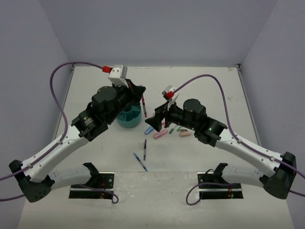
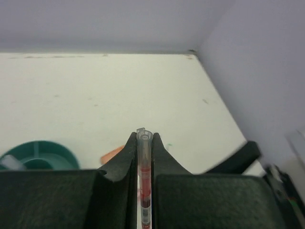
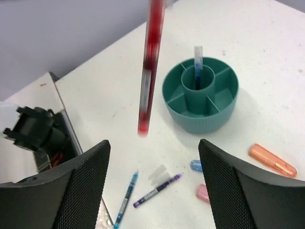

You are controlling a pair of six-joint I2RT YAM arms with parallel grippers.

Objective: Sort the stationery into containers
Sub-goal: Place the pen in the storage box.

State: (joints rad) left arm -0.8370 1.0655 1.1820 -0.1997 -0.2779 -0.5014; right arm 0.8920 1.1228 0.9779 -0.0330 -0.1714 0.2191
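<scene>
While the left gripper clamps a thin red plastic pen near the round teal plastic organizer, the right gripper gapes empty.

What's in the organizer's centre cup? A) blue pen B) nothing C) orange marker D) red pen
A: the right wrist view shows a blue pen upright in the central cup of the teal organizer; the red pen is clamped in the left gripper.

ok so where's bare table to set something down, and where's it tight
Free: the far left corner of the table, and the near strip between the arm mounts. Crowded: markers just right of the teal organizer, and pens lying in front of it.
</scene>
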